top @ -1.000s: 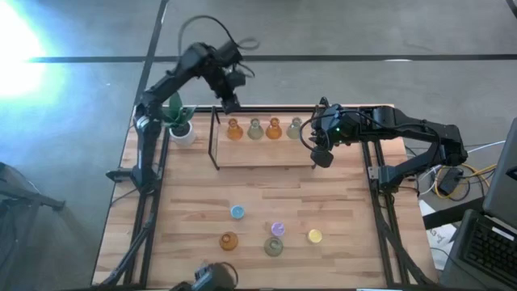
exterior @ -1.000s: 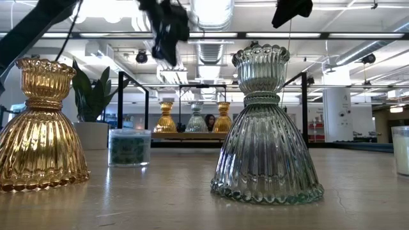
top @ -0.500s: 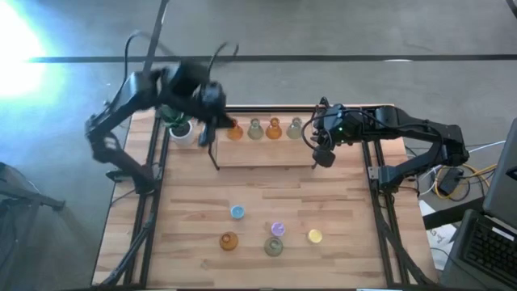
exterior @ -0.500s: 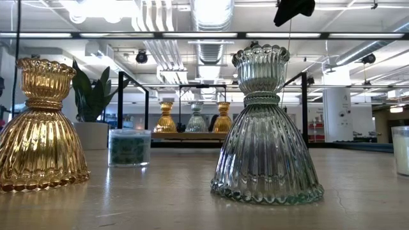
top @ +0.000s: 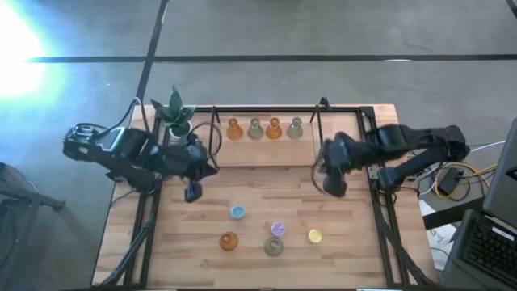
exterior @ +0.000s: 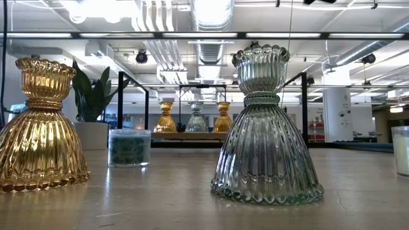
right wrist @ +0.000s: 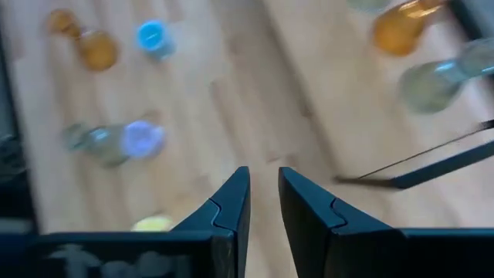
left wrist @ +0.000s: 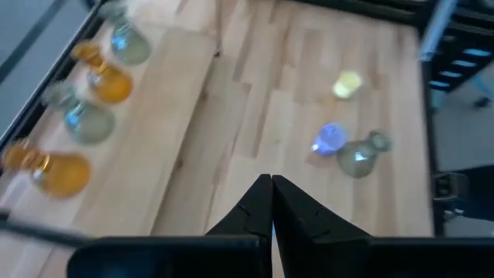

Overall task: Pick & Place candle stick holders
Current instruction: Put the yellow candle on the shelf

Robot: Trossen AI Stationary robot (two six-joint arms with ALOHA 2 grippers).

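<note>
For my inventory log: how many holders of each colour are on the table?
Amber: 3
Green: 3
Blue: 1
Purple: 1
Yellow: 1
Total: 9

Four cameras on one counter (top: pixel 194 242): one overhead, one at surface level, one on each of my wrists.

The overhead camera looks straight down on the whole counter and both my arms. The low one sits at counter height, very close to a gold holder (exterior: pixel 39 128) and a clear holder (exterior: pixel 265 128), facing the back row. Each wrist camera looks down past my own fingers; both share the purple holder (left wrist: pixel 330 139) (right wrist: pixel 141 137) with the overhead view (top: pixel 278 230).
</note>
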